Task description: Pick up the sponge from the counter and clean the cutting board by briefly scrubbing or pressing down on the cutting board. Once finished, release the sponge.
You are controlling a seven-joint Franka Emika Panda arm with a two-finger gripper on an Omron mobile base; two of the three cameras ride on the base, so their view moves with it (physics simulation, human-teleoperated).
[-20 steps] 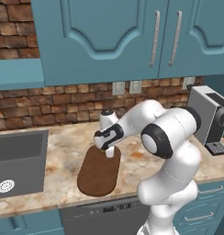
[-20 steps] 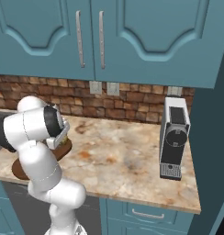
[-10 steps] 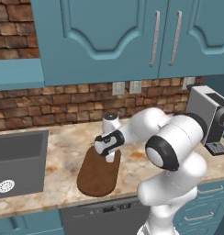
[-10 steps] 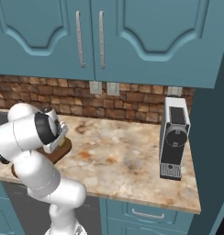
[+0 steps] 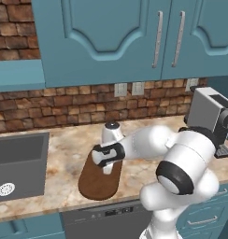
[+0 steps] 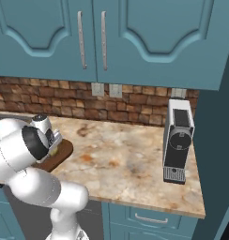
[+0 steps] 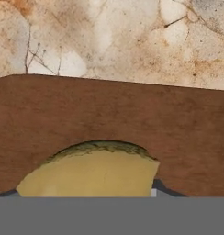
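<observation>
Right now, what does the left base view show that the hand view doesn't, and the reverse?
Left base view alone: the grey sink basin, the coffee machine, the blue cabinets, the brick wall and the hand low over the board. Hand view alone: the yellow sponge close up, in front of the brown wood. Both: the cutting board lying on the marbled counter.
</observation>
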